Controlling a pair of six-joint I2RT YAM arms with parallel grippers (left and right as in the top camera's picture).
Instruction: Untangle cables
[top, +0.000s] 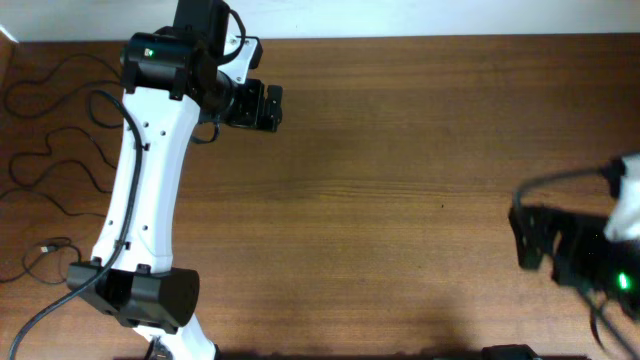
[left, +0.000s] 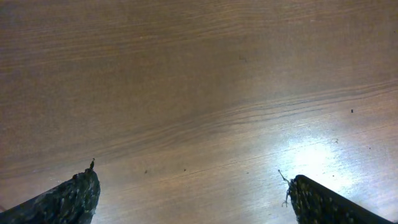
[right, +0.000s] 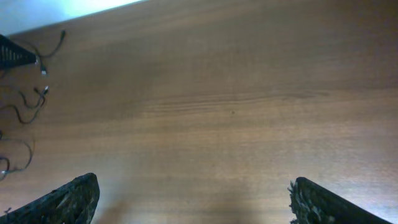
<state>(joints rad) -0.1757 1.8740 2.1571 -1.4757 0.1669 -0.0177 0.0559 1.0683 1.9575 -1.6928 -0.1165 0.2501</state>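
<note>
Only overhead and right wrist views catch the cables (top: 47, 245) (right: 43, 91).

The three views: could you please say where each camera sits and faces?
Overhead: above the table, facing straight down; shows left arm, right arm, cables.
Left wrist: on the left arm, facing the bare table; open jaws' tips show.
Right wrist: on the right arm, facing table and cables; open jaws' tips show.
Shared: overhead and right wrist both see the cables.
</note>
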